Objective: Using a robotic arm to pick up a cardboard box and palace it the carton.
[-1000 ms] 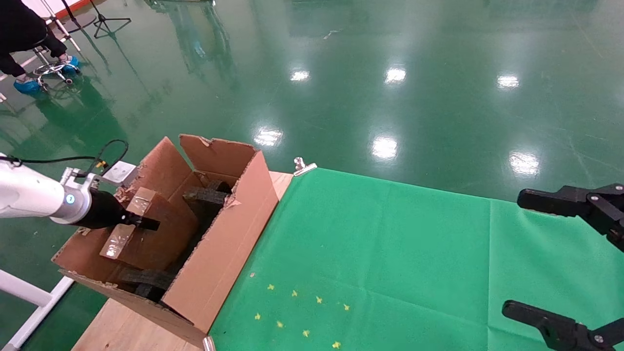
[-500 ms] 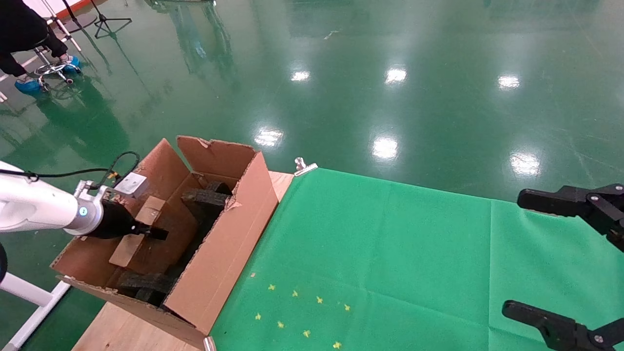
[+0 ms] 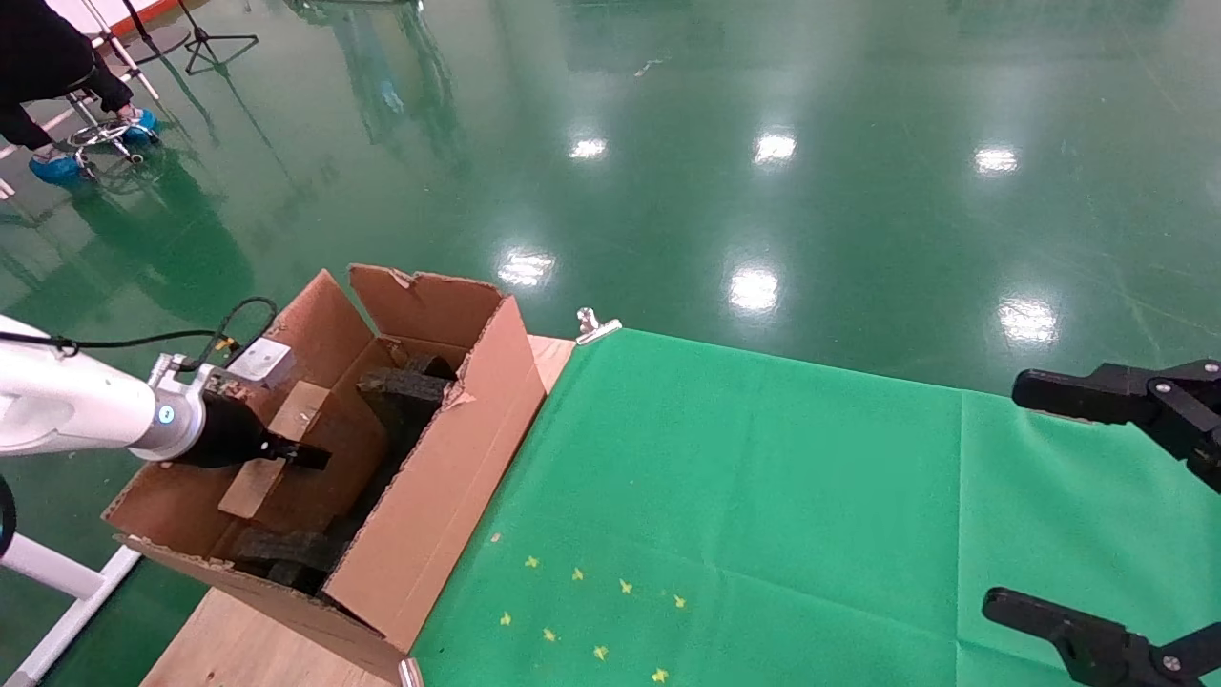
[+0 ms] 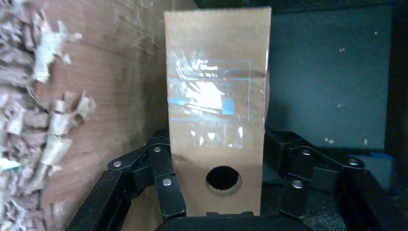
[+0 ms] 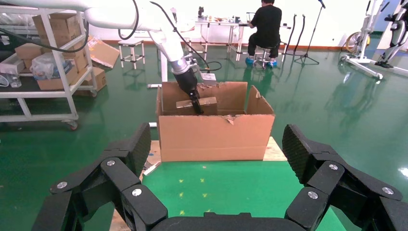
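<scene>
The robotic arm (image 3: 67, 405) reaches from the left into the carton (image 3: 429, 496), a large brown box with ragged flaps. My left gripper (image 3: 298, 456) is shut on the cardboard box (image 3: 250, 487), which stands low inside the carton near its left wall. In the left wrist view the fingers (image 4: 163, 178) press both sides of the taped cardboard box (image 4: 216, 96); its round hole faces the camera. The carton's inner wall (image 4: 96, 96) is beside it. My right gripper (image 3: 1097, 506) is open and empty at the table's right edge; its wrist view shows the carton (image 5: 216, 137).
Dark foam pieces (image 3: 401, 386) lie inside the carton, also seen in the left wrist view (image 4: 327, 82). A green cloth (image 3: 763, 496) covers the table right of the carton. A metal clip (image 3: 596, 324) holds its far corner. A seated person (image 3: 48, 67) is far left.
My left gripper has moved right and down, carrying the cardboard box deeper into the carton. In the last half second it has hardly moved. The right arm has not moved.
</scene>
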`<state>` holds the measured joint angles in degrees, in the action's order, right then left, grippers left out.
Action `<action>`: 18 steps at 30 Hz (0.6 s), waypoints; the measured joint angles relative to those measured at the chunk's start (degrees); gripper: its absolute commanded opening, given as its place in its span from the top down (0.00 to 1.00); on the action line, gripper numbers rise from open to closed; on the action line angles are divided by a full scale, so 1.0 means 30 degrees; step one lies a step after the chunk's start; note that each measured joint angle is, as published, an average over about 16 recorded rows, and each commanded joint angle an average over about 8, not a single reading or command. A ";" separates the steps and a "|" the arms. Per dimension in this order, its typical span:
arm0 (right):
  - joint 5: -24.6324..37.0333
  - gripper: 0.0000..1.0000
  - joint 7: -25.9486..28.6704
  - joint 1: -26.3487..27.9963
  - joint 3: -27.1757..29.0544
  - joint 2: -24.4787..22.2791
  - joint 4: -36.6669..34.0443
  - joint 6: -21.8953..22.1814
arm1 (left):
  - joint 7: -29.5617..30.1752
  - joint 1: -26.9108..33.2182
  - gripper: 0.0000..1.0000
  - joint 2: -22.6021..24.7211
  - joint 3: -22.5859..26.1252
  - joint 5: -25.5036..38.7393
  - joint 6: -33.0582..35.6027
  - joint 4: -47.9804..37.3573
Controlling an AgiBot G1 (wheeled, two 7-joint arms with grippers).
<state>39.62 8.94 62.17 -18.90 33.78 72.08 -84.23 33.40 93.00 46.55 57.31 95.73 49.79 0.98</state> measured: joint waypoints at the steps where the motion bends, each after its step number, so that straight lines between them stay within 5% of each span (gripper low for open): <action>1: 0.0000 0.00 0.0000 0.0000 0.0000 0.0000 0.0000 0.0000 | 0.0002 0.0005 0.00 -0.0001 0.0011 0.0018 0.0014 -0.0003; 18: -0.0001 0.00 -0.0002 0.0002 -0.0002 -0.0001 -0.0002 0.0002 | -0.0438 0.1629 0.00 -0.0908 -0.0298 -0.0372 0.1171 0.1370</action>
<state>39.62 8.94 62.18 -18.90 33.78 72.08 -84.23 32.09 97.88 43.83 56.41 94.62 53.31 5.10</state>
